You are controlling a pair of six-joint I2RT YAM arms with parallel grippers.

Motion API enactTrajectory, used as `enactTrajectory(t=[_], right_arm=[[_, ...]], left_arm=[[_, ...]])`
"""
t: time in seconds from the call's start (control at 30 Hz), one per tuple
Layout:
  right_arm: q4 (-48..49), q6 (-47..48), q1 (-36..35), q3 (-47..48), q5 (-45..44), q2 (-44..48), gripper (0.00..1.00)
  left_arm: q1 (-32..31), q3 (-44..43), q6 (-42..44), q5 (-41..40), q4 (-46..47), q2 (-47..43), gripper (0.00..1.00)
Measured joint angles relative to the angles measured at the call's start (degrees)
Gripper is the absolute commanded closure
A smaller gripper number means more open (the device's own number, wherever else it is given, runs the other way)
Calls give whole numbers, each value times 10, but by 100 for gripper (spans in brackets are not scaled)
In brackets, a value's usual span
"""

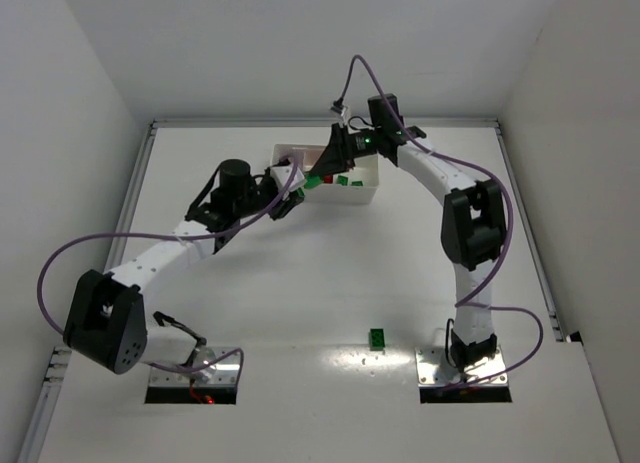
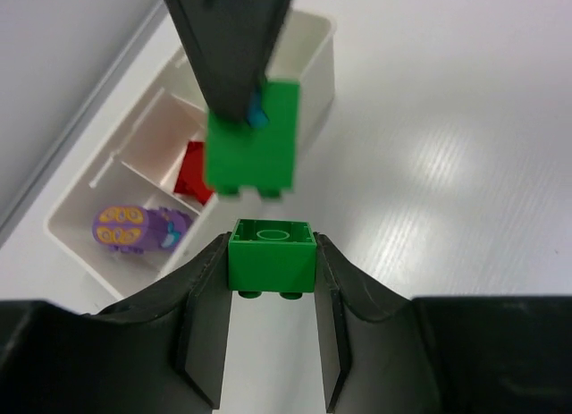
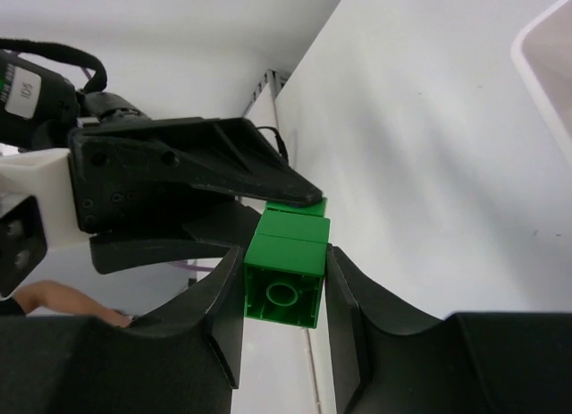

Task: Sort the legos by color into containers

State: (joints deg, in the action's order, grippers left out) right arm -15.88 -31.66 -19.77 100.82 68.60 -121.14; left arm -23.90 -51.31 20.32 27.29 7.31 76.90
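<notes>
Both of your arms are crowded at the white rectangular plastic tray, so finish this drop one side at a time. Your left gripper is closed narrow on a small green plastic brick, pinched by its flat sides. Your right gripper is likewise clamped on a second green brick. The two bricks hang face to face and very close; the pictures do not show whether they touch. Ease one arm back before you open either, or one brick may knock the other off line.

Aim for the end compartment on the right in the overhead view, where several green pieces already lie. A red brick sits in the middle compartment and a purple patterned brick in the other end.

From the left wrist camera, your left brick seems to hang beside the tray's long wall, not over it, near the purple and red compartments. Carry it along and inward before releasing. A loose green brick lies on the white table, near the arm bases and well apart from the tray.
</notes>
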Motion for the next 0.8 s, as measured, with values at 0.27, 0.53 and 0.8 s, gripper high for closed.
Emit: enactTrajectory(t=[0.27, 0.53, 0.8], right_arm=[[1, 6, 40, 0, -5, 0, 100], [-59, 71, 63, -8, -39, 6, 100], [-110, 135, 104, -80, -132, 84, 100]], left_arm=[[0, 53, 15, 0, -55, -50, 100], [0, -26, -10, -28, -32, 43, 100], [-19, -231, -54, -41, 6, 241, 100]])
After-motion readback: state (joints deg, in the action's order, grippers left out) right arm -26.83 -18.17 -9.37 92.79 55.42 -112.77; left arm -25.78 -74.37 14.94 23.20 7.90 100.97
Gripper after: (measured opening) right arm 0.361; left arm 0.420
